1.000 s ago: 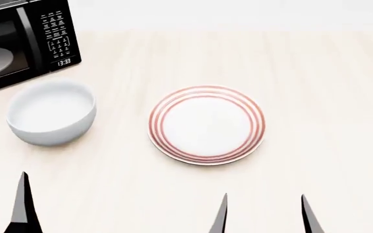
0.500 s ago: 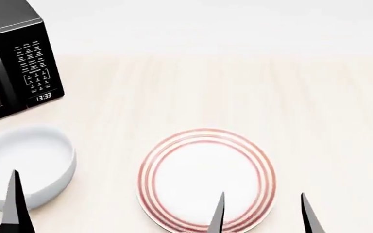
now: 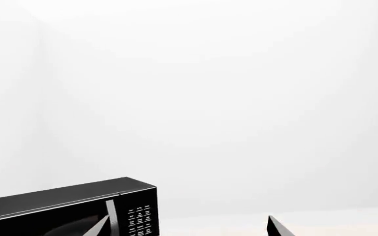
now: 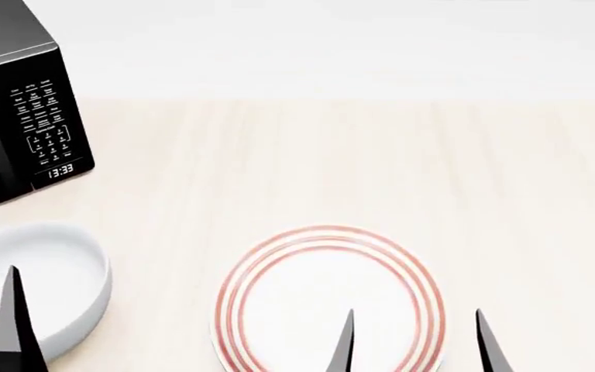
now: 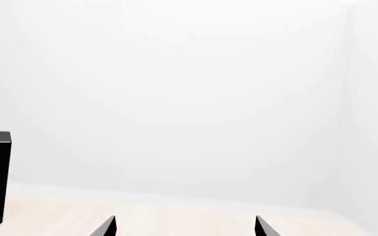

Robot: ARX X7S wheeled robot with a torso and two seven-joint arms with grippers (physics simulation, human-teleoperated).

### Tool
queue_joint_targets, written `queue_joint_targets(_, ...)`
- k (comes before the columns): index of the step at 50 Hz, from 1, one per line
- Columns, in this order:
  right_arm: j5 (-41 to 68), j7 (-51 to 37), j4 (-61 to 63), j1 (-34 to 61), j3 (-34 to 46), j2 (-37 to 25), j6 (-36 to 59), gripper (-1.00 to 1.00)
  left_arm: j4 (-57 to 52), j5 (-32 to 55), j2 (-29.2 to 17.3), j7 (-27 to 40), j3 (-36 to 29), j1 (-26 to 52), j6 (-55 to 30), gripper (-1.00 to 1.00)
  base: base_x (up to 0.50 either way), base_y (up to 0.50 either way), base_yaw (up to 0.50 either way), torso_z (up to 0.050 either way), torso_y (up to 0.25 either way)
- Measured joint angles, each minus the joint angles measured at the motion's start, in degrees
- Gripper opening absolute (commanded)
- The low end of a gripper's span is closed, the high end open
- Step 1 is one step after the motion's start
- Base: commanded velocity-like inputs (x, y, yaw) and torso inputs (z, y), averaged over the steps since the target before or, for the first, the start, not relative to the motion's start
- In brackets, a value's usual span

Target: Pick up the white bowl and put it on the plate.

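Left gripper (image 4: pixel 13 341): dark, pointed fingers. Only one fingertip shows in the head view, in front of the bowl; the left wrist view shows two tips (image 3: pixel 102 227) set well apart with nothing between them. Jaws spread, empty.

Right gripper (image 4: pixel 414 345): two dark pointed tips, wide apart, holding nothing. One tip overlaps the near part of the plate in the head view; whether it hangs above the plate or short of it cannot be told.

Deep round glossy white bowl with a thick rim (image 4: pixel 55 271): stands upright on the pale wood-grain tabletop (image 4: pixel 380 170), at the robot's left, partly cut by the frame edge. Apart from the plate, with bare table between. Judged rigid, fairly light, breakable, and slippery from its gloss; smooth curved wall offers no purchase. Best hold is likely the rim, one finger inside and one outside, pinching the wall.

Round shallow white plate with two concentric red rings (image 4: pixel 276 310): flat on the table, right of the bowl, nothing on it. Task not yet begun.

Black microwave with keypad and clock display (image 4: pixel 39 116): beyond the bowl, at the table's far left.
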State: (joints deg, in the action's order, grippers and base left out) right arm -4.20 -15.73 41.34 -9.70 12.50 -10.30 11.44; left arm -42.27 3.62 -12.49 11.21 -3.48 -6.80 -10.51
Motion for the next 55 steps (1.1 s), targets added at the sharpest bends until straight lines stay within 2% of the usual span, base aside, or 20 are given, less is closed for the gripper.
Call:
queue_joint_targets(4, 0.01, -0.21, 0.05, 0.00, 0.18, -0.23, -0.02, 1.00, -3.19, 0.60, -0.96, 0.16, 1.07, 1.99, -5.26, 1.00, 0.00, 0.00, 0.00, 0.000, 0.000)
queue_joint_targets(9, 0.11, -0.46, 0.16, -0.05, 0.33, -0.51, -0.05, 1.00, -8.60, 3.28, -3.53, -0.43, 3.65, 7.70, -16.05, 1.00, 0.00, 0.00, 0.00, 0.000, 0.000)
queue_joint_targets(15, 0.25, -0.75, 0.37, -0.03, 0.46, -0.82, -0.02, 1.00, -12.32, 12.29, -8.98, -1.07, 8.70, 20.38, -32.91, 1.00, 0.00, 0.00, 0.00, 0.000, 0.000)
queue_joint_targets(21, 0.32, -1.03, 0.64, 0.05, 0.69, -1.06, 0.13, 1.00, -10.65, 19.56, -14.23, -2.62, 11.28, 34.18, -47.79, 1.00, 0.00, 0.00, 0.00, 0.000, 0.000)
queue_joint_targets(29, 0.44, -1.40, 0.80, 0.21, 0.95, -1.35, 0.35, 1.00, -1.06, 24.56, -17.47, -4.34, 11.91, 46.30, -60.19, 1.00, 0.00, 0.00, 0.00, 0.000, 0.000)
queue_joint_targets(34, 0.48, -1.62, 0.77, 0.28, 1.16, -1.52, 0.42, 1.00, 5.89, 25.68, -18.40, -5.20, 11.26, 50.17, -63.71, 1.00, 0.00, 0.00, 0.00, 0.000, 0.000)
queue_joint_targets(41, 0.56, -1.90, 0.63, 0.29, 1.40, -1.79, 0.37, 1.00, 15.01, 25.13, -19.97, -6.36, 8.73, 52.92, -63.82, 1.00, 0.00, 0.00, 0.00, 0.000, 0.000)
queue_joint_targets(55, 0.97, -2.31, 0.08, 0.26, 1.91, -2.41, -0.34, 1.00, 26.39, 24.06, -21.80, -8.28, 6.76, 52.79, -61.38, 1.00, 0.00, 0.00, 0.00, 0.000, 0.000)
